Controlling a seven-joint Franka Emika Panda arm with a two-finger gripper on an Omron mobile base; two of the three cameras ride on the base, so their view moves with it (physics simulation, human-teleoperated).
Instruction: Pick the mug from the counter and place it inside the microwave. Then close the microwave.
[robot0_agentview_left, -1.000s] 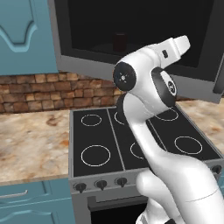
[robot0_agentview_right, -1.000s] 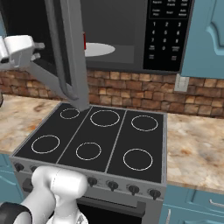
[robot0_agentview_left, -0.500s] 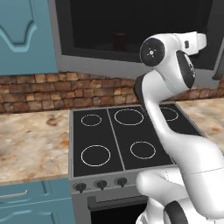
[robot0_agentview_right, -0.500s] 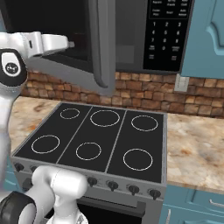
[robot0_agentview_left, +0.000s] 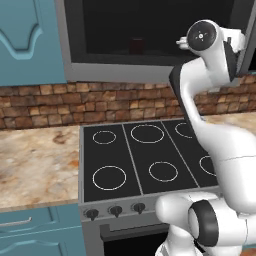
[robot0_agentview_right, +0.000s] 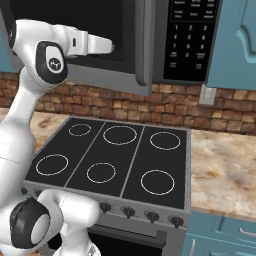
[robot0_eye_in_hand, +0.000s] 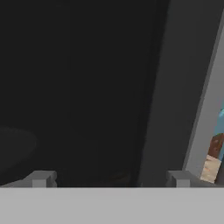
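The microwave (robot0_agentview_right: 192, 37) hangs above the stove, with its black keypad on the right. Its grey door (robot0_agentview_right: 142, 75) stands nearly closed, its free edge close to the keypad. My gripper (robot0_agentview_right: 111, 47) is open and holds nothing; it rests against the outside of the door's dark window. In the hand view the fingertips (robot0_eye_in_hand: 41, 178) stand wide apart before the dark glass, with the door's grey frame (robot0_eye_in_hand: 175, 109) to the right. The mug (robot0_agentview_left: 136, 46) shows dimly as a dark red shape behind the door glass. The beige counter (robot0_agentview_left: 35, 165) lies on both sides of the stove.
A black glass stovetop (robot0_agentview_right: 110, 160) with white rings lies under the microwave, its knobs (robot0_agentview_right: 129, 212) along the front. A brick backsplash (robot0_agentview_left: 60, 102) runs behind it. Teal cabinets (robot0_agentview_left: 30, 40) flank the microwave. My white arm (robot0_agentview_left: 215, 130) rises over the stove's right side.
The door has swung from wide open to nearly closed, its free edge moving toward the keypad. My hand has moved the same way, staying against its outer face.
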